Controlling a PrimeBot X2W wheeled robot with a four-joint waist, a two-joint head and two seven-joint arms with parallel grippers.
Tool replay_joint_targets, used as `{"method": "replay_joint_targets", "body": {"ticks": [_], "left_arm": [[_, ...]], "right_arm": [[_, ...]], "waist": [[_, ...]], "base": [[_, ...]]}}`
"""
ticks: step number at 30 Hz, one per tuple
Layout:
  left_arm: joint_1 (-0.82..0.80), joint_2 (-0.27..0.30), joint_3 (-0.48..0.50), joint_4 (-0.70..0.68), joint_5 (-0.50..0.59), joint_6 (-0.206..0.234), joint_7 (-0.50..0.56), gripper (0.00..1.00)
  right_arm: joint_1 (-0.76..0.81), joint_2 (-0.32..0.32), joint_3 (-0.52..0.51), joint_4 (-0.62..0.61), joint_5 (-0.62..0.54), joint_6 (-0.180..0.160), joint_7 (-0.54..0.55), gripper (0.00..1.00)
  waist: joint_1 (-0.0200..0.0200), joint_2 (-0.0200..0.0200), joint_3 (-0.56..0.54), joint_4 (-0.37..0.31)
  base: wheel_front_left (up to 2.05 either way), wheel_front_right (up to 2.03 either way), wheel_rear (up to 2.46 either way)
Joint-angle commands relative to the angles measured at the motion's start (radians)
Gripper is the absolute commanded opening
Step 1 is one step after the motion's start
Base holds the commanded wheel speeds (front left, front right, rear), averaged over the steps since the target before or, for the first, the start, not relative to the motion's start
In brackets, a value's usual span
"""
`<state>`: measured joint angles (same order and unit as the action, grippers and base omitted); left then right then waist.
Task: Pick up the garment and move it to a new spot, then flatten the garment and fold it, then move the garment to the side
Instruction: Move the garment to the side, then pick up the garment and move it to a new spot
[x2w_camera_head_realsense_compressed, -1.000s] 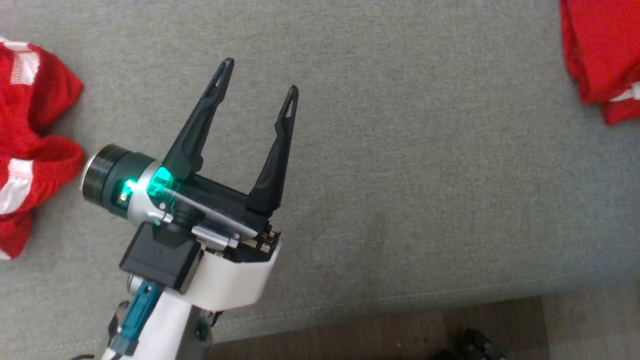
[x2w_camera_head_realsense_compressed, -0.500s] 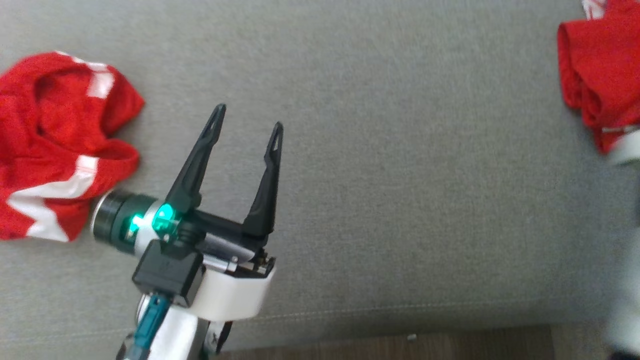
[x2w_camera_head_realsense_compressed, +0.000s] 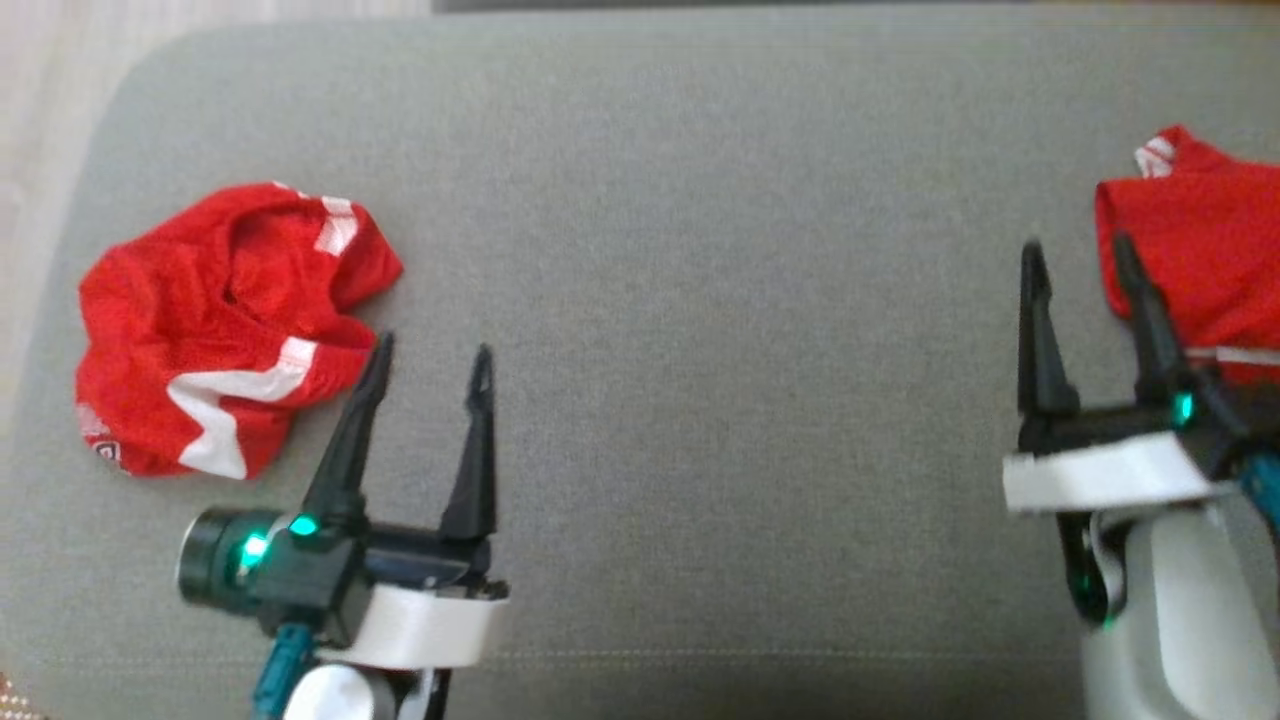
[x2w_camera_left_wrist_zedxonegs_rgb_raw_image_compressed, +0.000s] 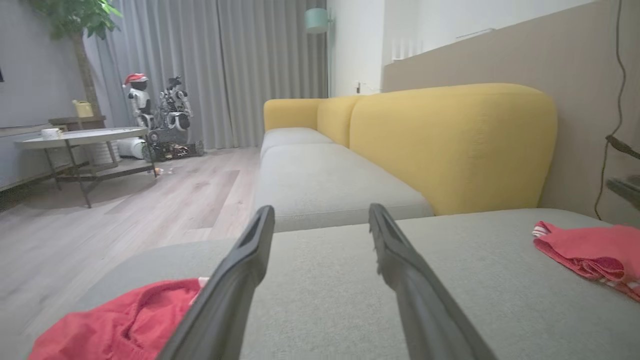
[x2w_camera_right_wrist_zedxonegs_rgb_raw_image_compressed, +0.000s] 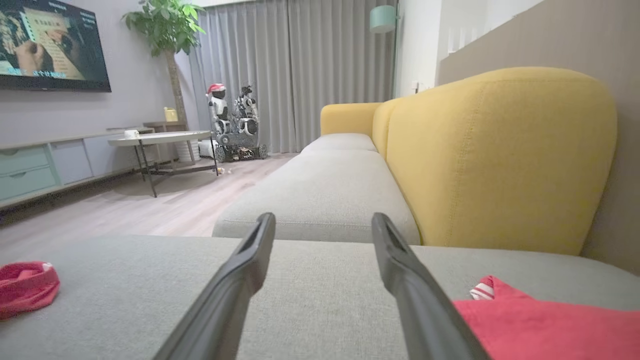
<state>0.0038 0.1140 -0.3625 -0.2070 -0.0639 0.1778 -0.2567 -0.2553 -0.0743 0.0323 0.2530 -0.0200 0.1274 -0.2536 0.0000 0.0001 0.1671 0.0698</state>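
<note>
Both claws wide open, nothing held. My left claw (x2w_camera_head_realsense_compressed: 434, 346) hovers just beside the crumpled red garment (x2w_camera_head_realsense_compressed: 220, 320) at the left end of the grey cushion (x2w_camera_head_realsense_compressed: 700, 300). My right claw (x2w_camera_head_realsense_compressed: 1075, 245) is at the edge of the folded red garment (x2w_camera_head_realsense_compressed: 1200, 260) far right, contact unclear. Likely next pickup is the crumpled one: I should drop onto a raised fold, pinch deep, lift clear, then carry to the bare middle

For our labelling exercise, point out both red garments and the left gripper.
left red garment (x2w_camera_head_realsense_compressed: 200, 305): head view, its red middle.
right red garment (x2w_camera_head_realsense_compressed: 1200, 245): head view, its flat top.
left gripper (x2w_camera_head_realsense_compressed: 433, 347): head view, between its fingertips.
</note>
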Motion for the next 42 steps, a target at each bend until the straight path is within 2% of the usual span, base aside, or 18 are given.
{"method": "replay_joint_targets", "body": {"ticks": [1,5,8,12,15,24,42], "left_arm": [[-0.006,-0.004,0.052,-0.025,-0.004,0.013,-0.005,1.00],[0.029,-0.002,0.075,-0.031,0.022,0.025,-0.005,1.00],[0.043,0.008,0.068,-0.068,0.050,0.019,-0.005,1.00],[0.078,0.014,0.064,-0.091,0.069,0.035,-0.005,1.00],[0.108,0.001,0.076,-0.069,0.035,0.045,-0.005,1.00],[0.143,-0.015,0.126,0.029,0.014,-0.012,-0.005,1.00],[0.141,-0.042,0.154,0.051,0.032,-0.044,-0.005,1.00]], "right_arm": [[0.022,0.009,0.033,-0.046,0.019,0.003,-0.008,1.00],[0.098,0.017,0.075,-0.076,0.053,0.003,-0.008,1.00],[0.151,0.020,0.093,-0.063,0.067,0.003,-0.008,1.00],[0.199,0.022,0.112,-0.047,0.076,0.003,-0.008,1.00],[0.221,0.023,0.133,-0.039,0.084,0.003,-0.008,1.00],[0.247,0.024,0.154,-0.037,0.085,0.003,-0.008,1.00],[0.267,0.024,0.148,-0.053,0.086,0.003,-0.008,1.00]], "waist": [[0.0000,-0.0001,-0.044,0.007],[0.0000,-0.0001,-0.087,0.003],[0.0000,-0.0001,-0.109,-0.002],[0.0000,-0.0001,-0.132,-0.005],[0.0000,-0.0001,-0.140,-0.010],[0.0000,-0.0001,-0.154,-0.023],[0.0000,-0.0001,-0.152,-0.011]], "base": [[0.00,0.00,0.00],[0.00,0.00,0.00],[0.00,0.00,0.00],[0.00,0.00,0.00],[0.00,0.00,0.00],[0.00,0.00,0.00],[0.00,0.00,0.00]]}}
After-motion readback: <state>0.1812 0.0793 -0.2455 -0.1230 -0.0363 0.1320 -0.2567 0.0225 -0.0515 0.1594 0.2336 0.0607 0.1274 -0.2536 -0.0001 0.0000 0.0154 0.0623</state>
